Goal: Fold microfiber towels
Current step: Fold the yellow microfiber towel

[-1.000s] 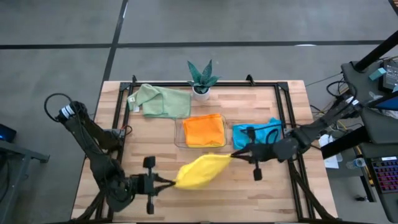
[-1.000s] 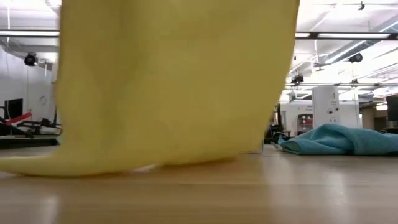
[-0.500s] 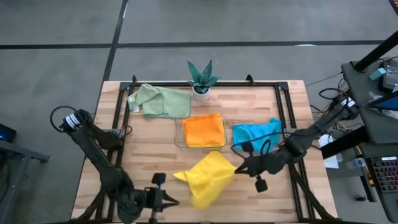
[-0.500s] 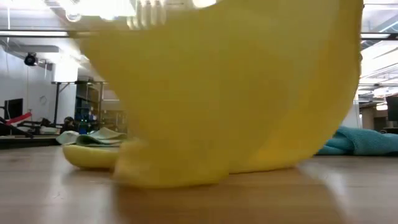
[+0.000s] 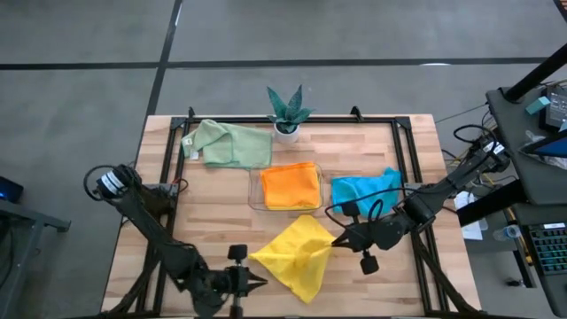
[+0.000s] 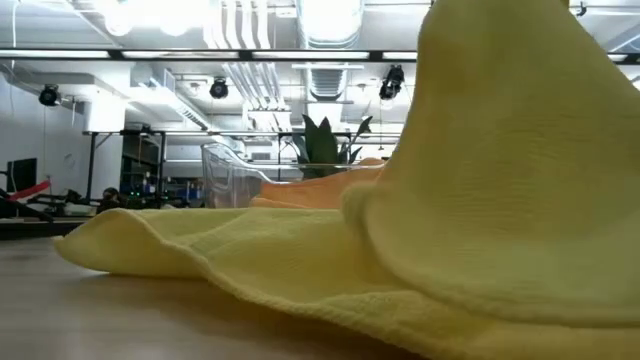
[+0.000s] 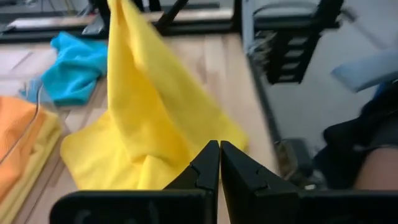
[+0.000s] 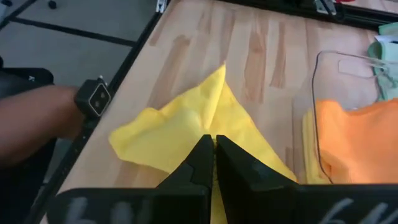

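A grey floor is seen around a wooden table (image 5: 221, 204) edged by a black frame; in the low view a workshop hall with ceiling lights lies behind it.

Largest on the table: the yellow towel (image 5: 297, 257), spread in a loose diamond near the front edge, centre. One corner is lifted and pinched in the right gripper (image 5: 339, 242), whose fingers are closed on the cloth. In the right wrist view the fabric is seen running up between the closed fingers (image 8: 202, 163). The rest of the towel lies rumpled on the wood.

The left gripper (image 5: 258, 283) is held raised at the front edge, just beside the towel's near-left side, fingers pressed together. Whether cloth is caught between them cannot be told from the left wrist view.

The green towel (image 5: 232, 144) is laid at the back left, partly folded. The blue towel (image 5: 365, 189) is bunched at the right, behind the right gripper. The orange towel (image 5: 291, 185) is folded inside the clear tray (image 5: 254, 191) at centre; a second yellow layer is seen beneath it in the wrist views.

A small plant (image 5: 287, 111) is set at the back edge.
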Available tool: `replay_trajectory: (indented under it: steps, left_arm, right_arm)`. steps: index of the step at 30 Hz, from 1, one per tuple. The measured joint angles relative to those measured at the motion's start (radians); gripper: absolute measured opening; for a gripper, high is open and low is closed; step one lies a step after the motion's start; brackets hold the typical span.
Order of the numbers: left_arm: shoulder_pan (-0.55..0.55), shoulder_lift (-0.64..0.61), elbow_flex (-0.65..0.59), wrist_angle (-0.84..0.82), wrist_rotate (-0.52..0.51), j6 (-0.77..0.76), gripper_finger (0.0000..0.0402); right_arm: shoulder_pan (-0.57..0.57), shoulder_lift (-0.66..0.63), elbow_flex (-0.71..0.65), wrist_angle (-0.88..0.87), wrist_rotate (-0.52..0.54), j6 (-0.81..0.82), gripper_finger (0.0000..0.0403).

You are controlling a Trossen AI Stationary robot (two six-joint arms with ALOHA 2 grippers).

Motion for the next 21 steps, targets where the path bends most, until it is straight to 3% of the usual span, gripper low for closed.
replay_trajectory:
  steps: [8,15,21]
  left_arm:
    - [0.112,0.153,-0.001,0.006,0.011,-0.039,0.0]
    - [0.246,0.257,-0.001,0.064,0.033,-0.037,0.0]
    - [0.367,0.328,-0.001,0.168,0.122,0.002,0.0]
  right_arm:
    - [0.005,0.012,0.0,-0.163,-0.191,0.028,0.0009]
    - [0.018,0.038,-0.011,-0.224,-0.2,0.072,0.0009]
    - [0.018,0.062,-0.012,-0.218,-0.197,0.071,0.0009]
